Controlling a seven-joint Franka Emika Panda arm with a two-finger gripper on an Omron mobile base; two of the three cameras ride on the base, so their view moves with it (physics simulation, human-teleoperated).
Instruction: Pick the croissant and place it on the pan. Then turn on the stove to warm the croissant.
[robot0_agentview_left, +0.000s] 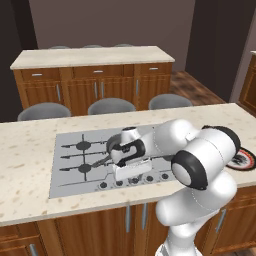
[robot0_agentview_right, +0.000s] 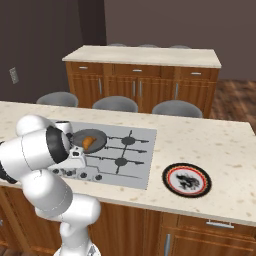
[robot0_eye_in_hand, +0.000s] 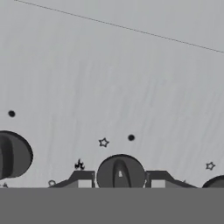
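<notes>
In the left base view the robot's big white arm (robot0_agentview_left: 200, 160) covers most of the pan (robot0_agentview_left: 111, 145), so just a dark bit peeks out, and the croissant on it is hidden. The arm also covers part of the red-rimmed plate (robot0_agentview_left: 246, 159) near the right edge of the counter, and the picture's edge cuts the plate off too. The middle knob along the stove's (robot0_agentview_left: 70, 170) front edge is partly hidden under the hand. In the hand view one knob (robot0_eye_in_hand: 13, 155) is cut off at the left edge, and another (robot0_eye_in_hand: 120, 173) sits half hidden between the finger tips (robot0_eye_in_hand: 83, 178). The little marks by the knobs are clear enough to make out.
</notes>
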